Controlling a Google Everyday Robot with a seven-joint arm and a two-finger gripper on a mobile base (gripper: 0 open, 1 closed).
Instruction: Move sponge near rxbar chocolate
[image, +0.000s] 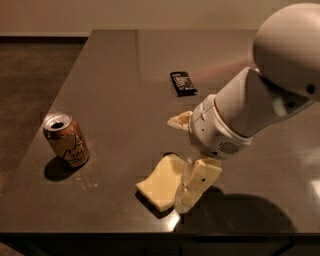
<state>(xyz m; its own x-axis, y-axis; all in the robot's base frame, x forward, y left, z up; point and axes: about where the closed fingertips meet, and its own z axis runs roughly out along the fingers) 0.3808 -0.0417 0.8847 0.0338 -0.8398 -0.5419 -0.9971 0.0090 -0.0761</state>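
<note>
The pale yellow sponge (157, 185) lies flat near the table's front edge. The black rxbar chocolate (183, 82) lies further back on the table, well apart from the sponge. My gripper (178, 163) hangs over the sponge's right end, fingers spread open. The near finger (196, 184) covers the sponge's right edge. The far finger (179, 120) sits just behind the sponge, between it and the bar. Nothing is held.
A copper-coloured drink can (66, 139) stands upright at the left of the dark table (110, 75). The table's front edge runs just below the sponge. My bulky white arm fills the right side of the view.
</note>
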